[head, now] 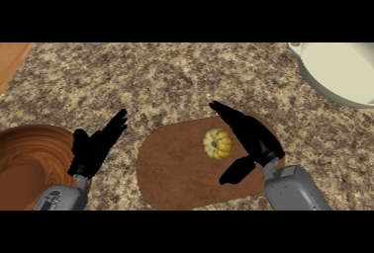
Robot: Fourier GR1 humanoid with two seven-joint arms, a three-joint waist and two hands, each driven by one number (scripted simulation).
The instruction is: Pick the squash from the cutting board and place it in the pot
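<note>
The yellow squash lay on the brown cutting board, just beside the right hand, whose fingers stretched straight with the thumb spread apart, while the pale pot stood well apart at the upper right and the left hand rested with straight fingers beside a wooden bowl.

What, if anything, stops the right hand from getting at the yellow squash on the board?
Nothing visible, so probably yes. The right hand is open beside the squash on the cutting board; seen from above, the squash lies between its fingers and thumb, with nothing else there.
</note>
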